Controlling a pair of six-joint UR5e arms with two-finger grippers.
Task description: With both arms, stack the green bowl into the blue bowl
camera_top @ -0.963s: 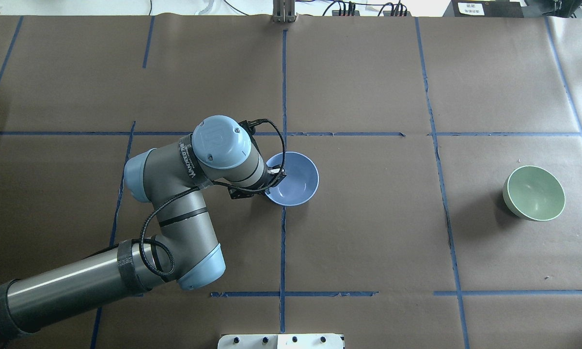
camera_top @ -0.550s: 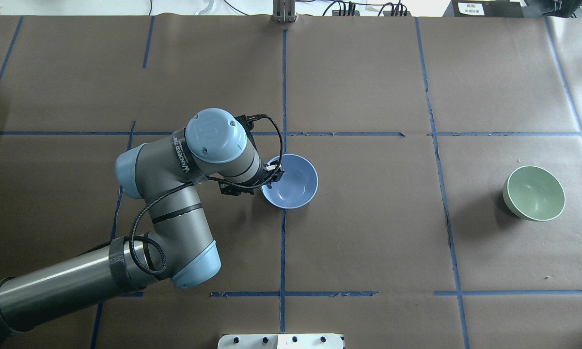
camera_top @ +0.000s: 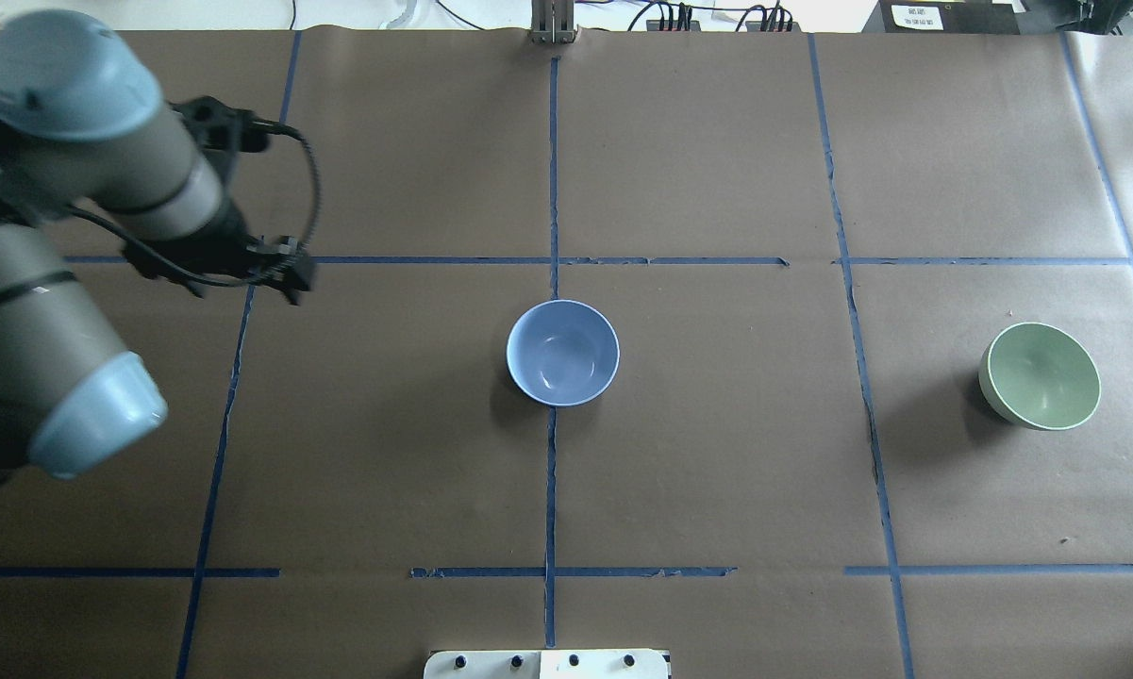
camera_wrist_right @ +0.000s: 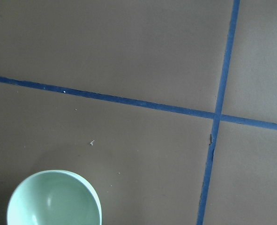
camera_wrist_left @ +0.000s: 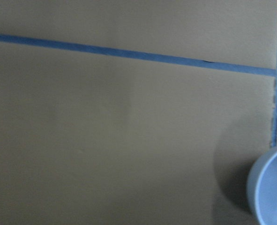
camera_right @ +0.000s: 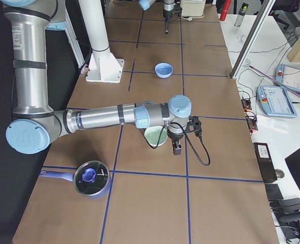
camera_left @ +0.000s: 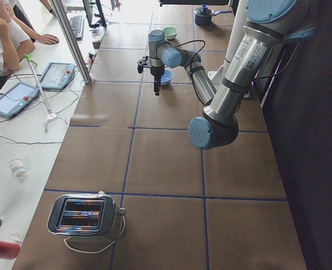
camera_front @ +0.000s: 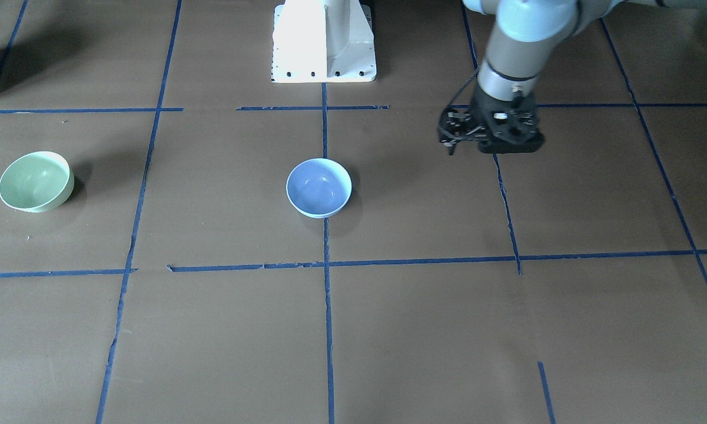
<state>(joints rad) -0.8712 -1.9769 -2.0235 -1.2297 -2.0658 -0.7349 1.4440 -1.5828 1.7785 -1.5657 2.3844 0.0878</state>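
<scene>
The blue bowl (camera_top: 562, 353) stands upright on the centre tape line, with nothing touching it (camera_front: 318, 187). My left gripper (camera_top: 288, 278) hangs far to its left over a tape crossing; in the front view (camera_front: 509, 147) it looks open and holds nothing. The left wrist view catches only the blue bowl's rim (camera_wrist_left: 272, 187) at the lower right. The green bowl (camera_top: 1040, 375) sits upright at the right end of the table (camera_front: 35, 181). Only the right-side view shows my right gripper (camera_right: 176, 147), close beside the green bowl (camera_right: 156, 135); it holds nothing, but I cannot tell whether it is open. The green bowl (camera_wrist_right: 54, 199) fills the right wrist view's lower left.
Brown paper with blue tape lines covers the table. A lidded pot (camera_right: 91, 178) stands near the robot's right end. A toaster (camera_left: 84, 216) sits at the left end. The white robot base (camera_front: 324, 41) is at the table's edge. A person sits beside tablets (camera_left: 56, 73).
My left gripper has let go of the blue bowl's left rim. The arm has swung well away to the left and farther back. The blue bowl stays at the centre.
</scene>
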